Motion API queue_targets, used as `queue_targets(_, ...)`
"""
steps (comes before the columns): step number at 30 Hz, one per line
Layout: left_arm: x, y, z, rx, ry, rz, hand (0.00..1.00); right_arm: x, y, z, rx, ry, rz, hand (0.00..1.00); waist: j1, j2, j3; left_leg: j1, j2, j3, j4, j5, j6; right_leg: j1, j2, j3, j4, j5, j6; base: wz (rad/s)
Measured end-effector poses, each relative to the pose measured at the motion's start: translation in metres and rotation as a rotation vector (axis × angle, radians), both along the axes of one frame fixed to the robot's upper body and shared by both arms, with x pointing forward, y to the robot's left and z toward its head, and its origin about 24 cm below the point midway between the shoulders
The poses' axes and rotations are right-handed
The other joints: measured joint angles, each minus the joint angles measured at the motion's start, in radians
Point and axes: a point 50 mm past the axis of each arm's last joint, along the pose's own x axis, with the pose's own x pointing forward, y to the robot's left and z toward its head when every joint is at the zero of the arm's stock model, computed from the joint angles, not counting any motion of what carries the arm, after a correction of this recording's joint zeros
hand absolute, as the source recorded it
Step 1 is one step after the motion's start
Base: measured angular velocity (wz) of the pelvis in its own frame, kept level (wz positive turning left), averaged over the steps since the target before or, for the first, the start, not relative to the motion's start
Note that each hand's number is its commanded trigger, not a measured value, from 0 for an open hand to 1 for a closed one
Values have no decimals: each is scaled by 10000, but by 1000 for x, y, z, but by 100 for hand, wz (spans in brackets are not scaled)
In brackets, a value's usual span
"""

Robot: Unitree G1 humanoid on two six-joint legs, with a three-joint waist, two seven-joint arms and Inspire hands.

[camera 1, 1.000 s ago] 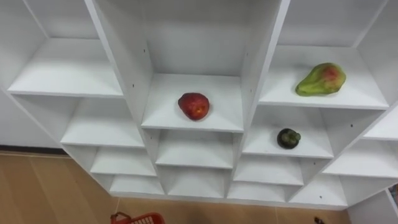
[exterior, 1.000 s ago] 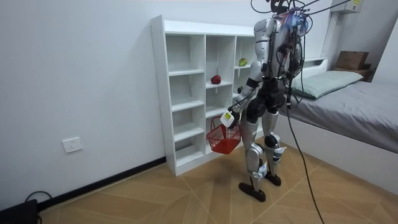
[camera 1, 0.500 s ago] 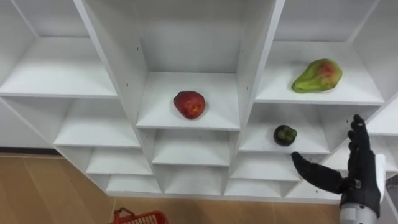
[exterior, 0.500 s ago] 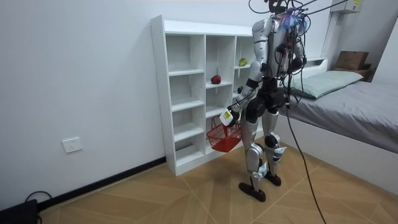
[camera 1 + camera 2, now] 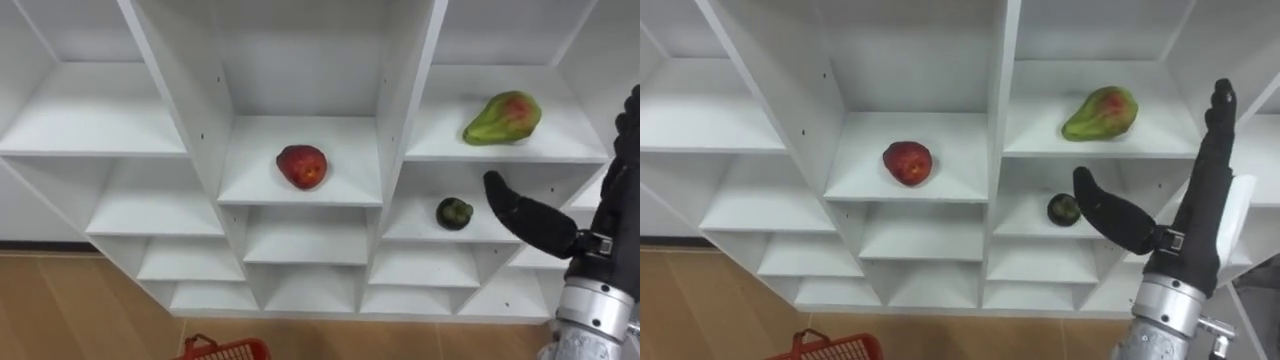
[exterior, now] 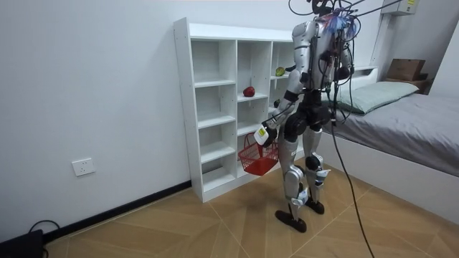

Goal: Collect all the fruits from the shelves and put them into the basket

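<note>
Robot stands facing the white closet [image 5: 402, 90] on a wood floor [image 5: 60, 310], close to its right-hand columns; in the room view a bed [image 6: 409, 115] is behind it on the room view's right.

Right hand [image 5: 1198, 225] is raised in front of the closet's right column; fingers straight and pointing up, thumb spread wide toward the left; it holds nothing. The thumb tip sits just beside the dark green fruit [image 5: 1064, 208] in the eye views, but cannot tell if it touches; the fingers reach up to about the level of the shelf above.

Left hand [image 6: 263, 135] is low at the robot's side in the room view; the red basket [image 6: 258, 159] hangs from it by the handle, fingers closed round the handle as far as can be made out; the basket's rim also peeks in at the bottom edge of the eye views [image 5: 225, 350].

Fruits are all on the shelves, none in a hand: red fruit [image 5: 302, 166] lies alone in the middle column compartment, roughly centred on its shelf; green mango with a red blush [image 5: 501, 118] lies on its side in the right column, on a higher shelf; the dark green fruit lies in the compartment directly below the mango, toward the front.
</note>
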Motion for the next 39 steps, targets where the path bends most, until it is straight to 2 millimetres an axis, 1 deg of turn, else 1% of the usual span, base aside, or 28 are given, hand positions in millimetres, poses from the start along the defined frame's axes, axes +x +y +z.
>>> queue_targets(2, 0, 1, 0, 53, 22, -25, 100, 1, 2, 5, -218, -258, 88, 0, 42, -33, 15, -9, 1, -2, 0, 1, 1, -2, 3, 2, 6, 5, -8, 0)
queue_targets(4, 1, 2, 0, 135, 39, -141, 100, 5, 7, 9, -379, -522, 211, 0, 38, -101, 0, 2, 2, -5, 1, 2, 0, 9, 2, -1, 7, 9, -14, 0)
queue_targets(6, 4, 1, 1, 139, 22, -338, 100, 8, 8, 12, -415, -705, 234, 0, 40, -138, 3, 8, 0, -13, 2, 2, 0, 20, -1, -3, 7, 13, -15, 0)
queue_targets(9, 6, 0, 0, 104, 37, -440, 100, 10, 8, 14, -400, -860, 183, 0, 142, -179, 7, 5, 2, -33, 3, 2, 0, 35, 0, -26, 4, 16, -16, 0)
queue_targets(13, 8, 0, 0, 97, 213, -431, 100, 10, 8, 15, -409, -896, 152, 0, 258, -144, 29, -12, 8, -70, 0, 1, 0, 67, 0, -89, 9, 20, -22, 2)
queue_targets(16, 11, 1, -1, 104, 262, -440, 100, 13, 7, 18, -509, -1016, 222, 0, 263, -124, 45, 2, 11, -153, -10, 0, -1, 138, -8, -214, -2, 21, -23, 7)
queue_targets(21, 11, 1, -1, -58, 451, -427, 100, 20, 7, 22, -554, -1002, 557, 0, 299, -138, 47, -2, 22, -186, -6, 1, -3, 147, -7, -271, -11, 21, -24, 2)
queue_targets(25, 14, 1, 0, -192, 361, -480, 100, 23, 8, 22, -652, -741, 957, 0, 265, -150, 46, -6, 17, -200, 1, 1, -3, 159, -35, -426, -12, 21, -24, 0)
queue_targets(29, 14, 0, 0, -302, 388, -530, 100, 28, 8, 22, -299, -465, 1303, 0, 257, -156, 49, 2, 21, -215, 2, 1, -3, 160, -46, -561, -12, 21, -24, 0)
queue_targets(32, 15, 0, 0, -343, 405, -540, 100, 35, 2, 17, -286, -163, 1298, 0, 228, -218, 77, 12, 21, -224, 23, 2, -3, 161, -51, -591, -15, 21, -24, 0)
queue_targets(34, 17, 0, 1, -390, 308, -602, 100, 40, -7, 13, -151, 227, 1073, 0, 244, -305, 122, -1, 18, -227, 36, 2, -2, 158, -57, -607, -14, 21, -24, 0)
queue_targets(35, 17, 1, 2, -412, 273, -595, 100, 41, -9, 12, -67, 267, 1043, 0, 246, -322, 127, -3, 18, -234, 38, 2, -2, 157, -57, -615, -16, 21, -24, 0)
queue_targets(39, 17, 4, 3, -471, 255, -466, 100, 46, -18, 13, 402, 454, 1079, 0, 243, -405, 87, -14, 18, -283, 39, 3, -4, 160, -57, -675, -34, 21, -24, 3)
